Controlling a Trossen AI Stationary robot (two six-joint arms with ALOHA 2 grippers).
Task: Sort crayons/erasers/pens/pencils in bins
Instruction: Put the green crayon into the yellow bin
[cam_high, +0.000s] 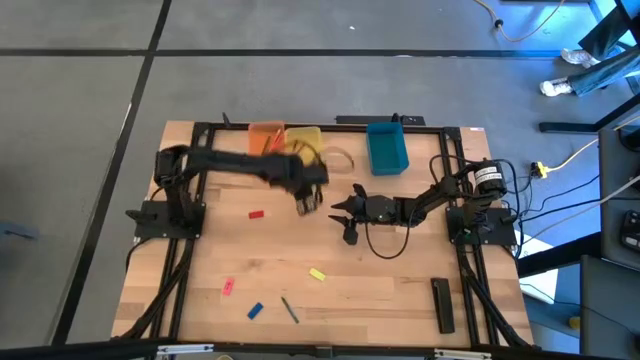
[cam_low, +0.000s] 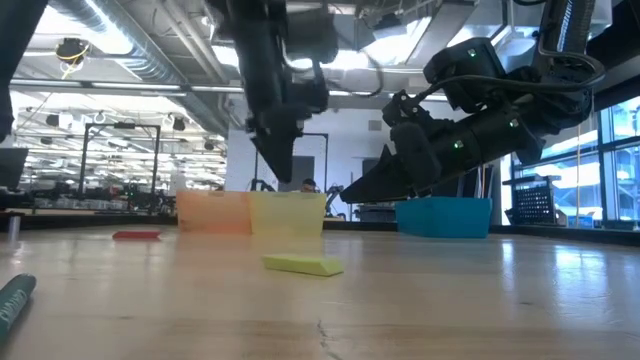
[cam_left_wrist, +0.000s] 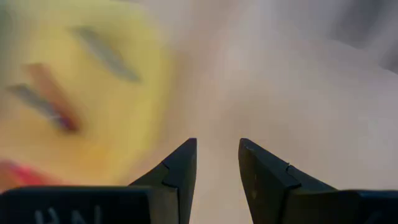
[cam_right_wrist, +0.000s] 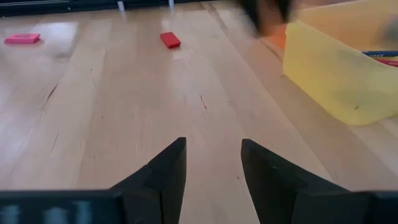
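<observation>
Three bins stand in a row at the table's far edge: orange (cam_high: 265, 135), yellow (cam_high: 303, 140) and teal (cam_high: 386, 147). The yellow bin (cam_left_wrist: 81, 93) holds several sticks. On the wood lie a red eraser (cam_high: 257, 214), a pink eraser (cam_high: 228, 287), a yellow eraser (cam_high: 317, 274), a blue eraser (cam_high: 255, 311) and a green crayon (cam_high: 289, 309). My left gripper (cam_high: 308, 203) hangs open above the table just near of the yellow bin, pointing down, with nothing between its fingers (cam_left_wrist: 216, 165). My right gripper (cam_high: 340, 210) stands open and low at mid-table, nothing between its fingers (cam_right_wrist: 213, 168).
A long black bar (cam_high: 442, 303) lies near the front right corner. The two grippers stand close together at the table's middle. Open wood lies between the bins and the erasers at the front left.
</observation>
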